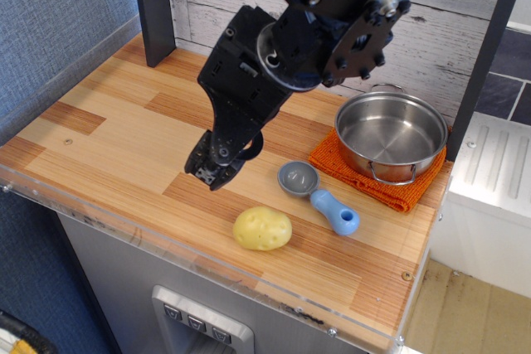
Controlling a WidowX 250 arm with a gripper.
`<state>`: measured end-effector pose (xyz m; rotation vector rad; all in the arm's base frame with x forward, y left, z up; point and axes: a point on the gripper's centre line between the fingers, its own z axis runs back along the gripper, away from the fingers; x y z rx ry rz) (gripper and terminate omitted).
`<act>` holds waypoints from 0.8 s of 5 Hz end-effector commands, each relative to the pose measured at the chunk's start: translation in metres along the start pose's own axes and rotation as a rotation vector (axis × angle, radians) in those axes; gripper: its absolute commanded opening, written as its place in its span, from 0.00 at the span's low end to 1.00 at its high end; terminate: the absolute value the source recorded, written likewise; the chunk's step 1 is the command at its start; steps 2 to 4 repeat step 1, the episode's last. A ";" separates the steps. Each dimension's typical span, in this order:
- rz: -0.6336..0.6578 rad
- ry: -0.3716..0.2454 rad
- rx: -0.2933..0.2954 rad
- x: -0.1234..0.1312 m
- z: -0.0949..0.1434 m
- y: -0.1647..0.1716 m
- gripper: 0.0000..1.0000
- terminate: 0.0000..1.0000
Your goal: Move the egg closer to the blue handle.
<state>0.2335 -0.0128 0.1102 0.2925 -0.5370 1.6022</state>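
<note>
The egg (262, 229), a pale yellow lumpy oval with small brown specks, lies free on the wooden counter near its front edge. The blue handle (336, 212) lies just to its right, joined to a small grey scoop bowl (298, 177). A narrow gap separates the egg from the handle. My gripper (213, 169) hangs above the counter to the upper left of the egg, apart from it and empty. Its dark fingers point down and look close together.
A steel pot (389, 136) stands on an orange cloth (390, 190) at the right back. A dark post (154, 10) stands at the back left. The wooden counter (99, 134) ends in a clear plastic front edge.
</note>
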 end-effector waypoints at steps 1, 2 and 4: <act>0.008 0.007 -0.020 0.002 0.012 0.016 1.00 1.00; 0.008 0.007 -0.020 0.002 0.012 0.016 1.00 1.00; 0.008 0.007 -0.020 0.002 0.012 0.016 1.00 1.00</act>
